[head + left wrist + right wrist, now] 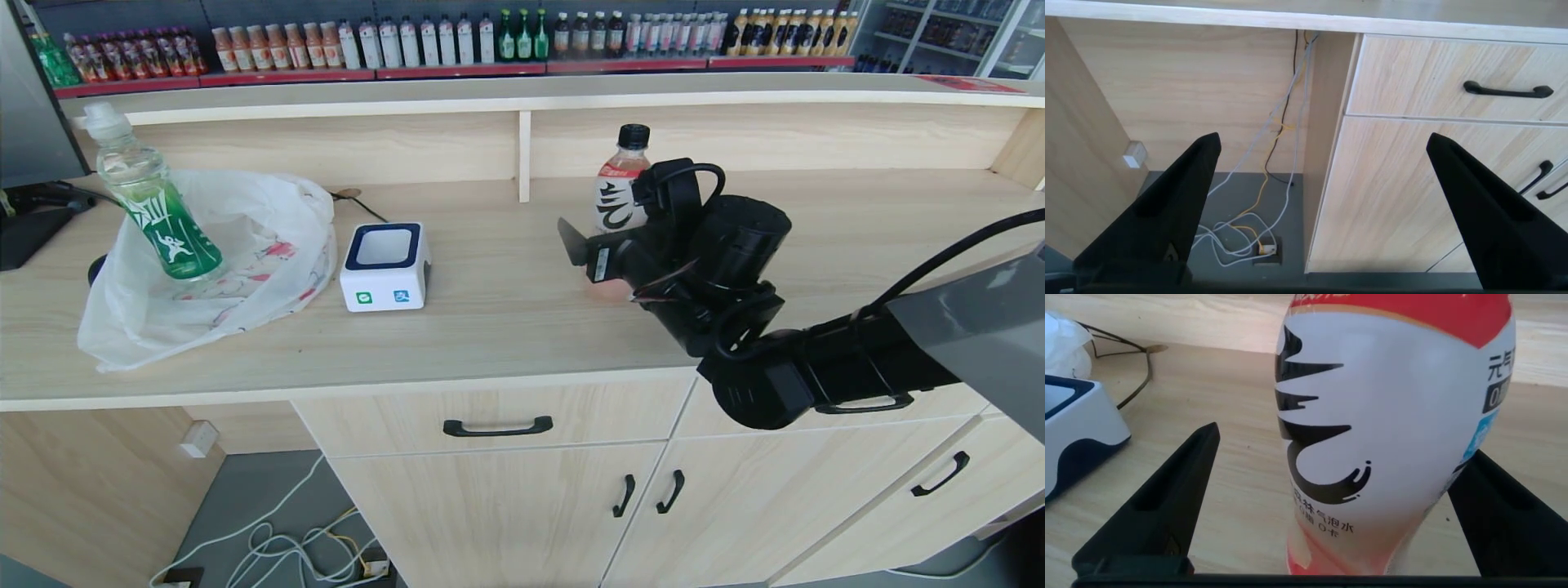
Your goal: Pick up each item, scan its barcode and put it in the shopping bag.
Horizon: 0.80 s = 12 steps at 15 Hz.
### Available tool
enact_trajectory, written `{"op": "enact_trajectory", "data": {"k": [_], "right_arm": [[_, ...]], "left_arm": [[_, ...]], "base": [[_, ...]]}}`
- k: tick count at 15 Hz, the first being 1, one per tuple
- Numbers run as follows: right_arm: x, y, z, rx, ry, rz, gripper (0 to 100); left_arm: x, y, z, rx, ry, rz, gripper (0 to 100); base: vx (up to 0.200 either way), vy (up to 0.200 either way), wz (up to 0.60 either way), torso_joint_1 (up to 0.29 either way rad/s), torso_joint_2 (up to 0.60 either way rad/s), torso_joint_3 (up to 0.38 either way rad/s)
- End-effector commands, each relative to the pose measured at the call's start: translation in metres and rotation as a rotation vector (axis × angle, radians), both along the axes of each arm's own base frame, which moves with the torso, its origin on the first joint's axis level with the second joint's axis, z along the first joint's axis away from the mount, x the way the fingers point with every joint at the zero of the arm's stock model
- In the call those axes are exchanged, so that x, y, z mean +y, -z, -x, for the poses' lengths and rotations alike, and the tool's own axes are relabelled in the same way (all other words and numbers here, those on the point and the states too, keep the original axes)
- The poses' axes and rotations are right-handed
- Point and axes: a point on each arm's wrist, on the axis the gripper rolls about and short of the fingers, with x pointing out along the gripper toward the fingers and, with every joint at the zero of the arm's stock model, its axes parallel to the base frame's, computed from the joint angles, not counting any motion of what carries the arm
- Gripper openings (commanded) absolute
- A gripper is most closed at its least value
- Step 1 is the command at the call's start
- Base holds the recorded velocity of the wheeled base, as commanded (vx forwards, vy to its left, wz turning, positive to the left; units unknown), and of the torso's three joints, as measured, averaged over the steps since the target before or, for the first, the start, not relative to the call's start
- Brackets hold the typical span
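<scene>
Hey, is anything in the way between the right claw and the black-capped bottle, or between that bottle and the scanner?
Nothing visible. The bottle already stands inside the open right claw, and only bare counter lies between it and the scanner. The shopping bag lies just beyond the scanner.

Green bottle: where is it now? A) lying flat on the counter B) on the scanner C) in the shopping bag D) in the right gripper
C: the green bottle leans inside the white shopping bag, to the left of the scanner on the counter.
</scene>
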Motion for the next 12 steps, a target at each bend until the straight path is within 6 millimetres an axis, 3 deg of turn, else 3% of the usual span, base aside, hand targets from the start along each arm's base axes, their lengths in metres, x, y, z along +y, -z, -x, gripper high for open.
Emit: {"op": "enact_trajectory", "data": {"k": [1, 12], "right_arm": [[0.002, 0.003, -0.004, 0.002, 0.000, 0.001, 100], [-0.003, 0.004, -0.017, -0.012, 0.021, -0.007, 100]], "left_arm": [[0.000, 0.000, 0.000, 0.001, 0.000, 0.000, 100], [0.000, 0.000, 0.000, -0.001, 0.000, 0.000, 100]], "base": [[0.000, 0.000, 0.00, 0.000, 0.00, 0.000], [0.000, 0.000, 0.00, 0.000, 0.00, 0.000]]}}
